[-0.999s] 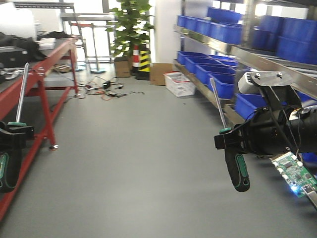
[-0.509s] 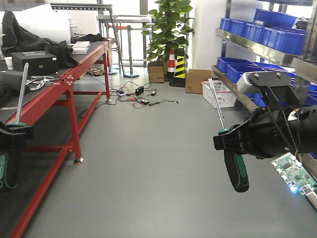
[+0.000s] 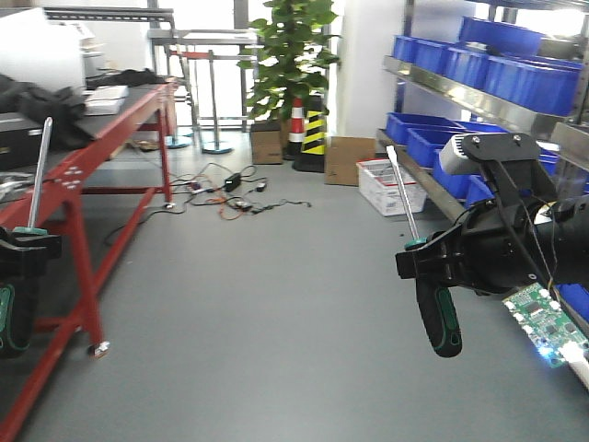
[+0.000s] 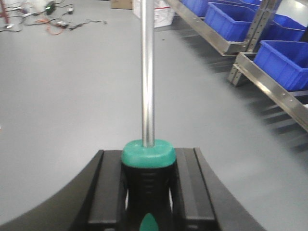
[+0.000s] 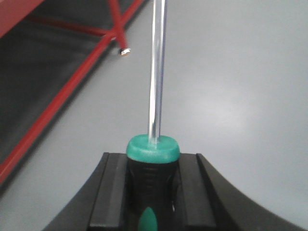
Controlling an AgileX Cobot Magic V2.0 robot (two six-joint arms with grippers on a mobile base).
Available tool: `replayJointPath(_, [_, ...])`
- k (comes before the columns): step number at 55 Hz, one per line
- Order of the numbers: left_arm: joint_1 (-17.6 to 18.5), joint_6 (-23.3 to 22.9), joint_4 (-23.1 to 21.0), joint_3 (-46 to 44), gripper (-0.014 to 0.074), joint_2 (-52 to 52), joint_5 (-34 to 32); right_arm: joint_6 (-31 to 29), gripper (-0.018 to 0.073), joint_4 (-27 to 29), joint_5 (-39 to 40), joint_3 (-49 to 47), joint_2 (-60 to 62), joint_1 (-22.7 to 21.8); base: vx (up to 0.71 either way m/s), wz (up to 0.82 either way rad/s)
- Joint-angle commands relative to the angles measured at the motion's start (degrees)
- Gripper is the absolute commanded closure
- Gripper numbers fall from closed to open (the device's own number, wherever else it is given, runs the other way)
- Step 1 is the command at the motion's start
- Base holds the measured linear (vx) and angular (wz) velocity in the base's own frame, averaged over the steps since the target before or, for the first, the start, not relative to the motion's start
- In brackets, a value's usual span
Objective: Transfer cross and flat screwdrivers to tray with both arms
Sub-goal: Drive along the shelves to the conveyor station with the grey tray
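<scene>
Red counter has shifted left in view; left claw stays clenched on one upright screwdriver, right claw on the other screwdriver, both held above the floor.

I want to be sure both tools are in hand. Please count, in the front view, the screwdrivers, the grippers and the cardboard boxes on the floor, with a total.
Screwdrivers: 2, left screwdriver and right screwdriver.
Grippers: 2, left gripper and right gripper, each shut on one.
Cardboard boxes: 2, left box and right box.
Total: 6.
</scene>
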State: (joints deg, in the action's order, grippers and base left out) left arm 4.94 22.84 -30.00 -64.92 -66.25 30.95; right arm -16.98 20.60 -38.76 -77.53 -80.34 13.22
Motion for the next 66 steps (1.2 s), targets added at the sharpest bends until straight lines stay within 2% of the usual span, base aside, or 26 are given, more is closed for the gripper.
replayJointPath(1, [0.3, 0.0, -1.8, -1.6, 0.0596, 1.5, -4.1, -0.1, 0.0567, 0.9, 4.4, -2.1, 2.0, -0.1, 0.55, -0.37])
replayJointPath(25, [0.3, 0.0, -1.8, -1.6, 0.0596, 1.5, -4.1, -0.2, 0.0567, 1.0, 4.3, -2.1, 2.0, -0.1, 0.51, -0.64])
replayJointPath(66, [0.3, 0.0, -1.8, -1.6, 0.0596, 1.5, -4.4, -0.1, 0.0567, 1.0, 4.4, -2.1, 2.0, -0.1, 0.39, -0.89])
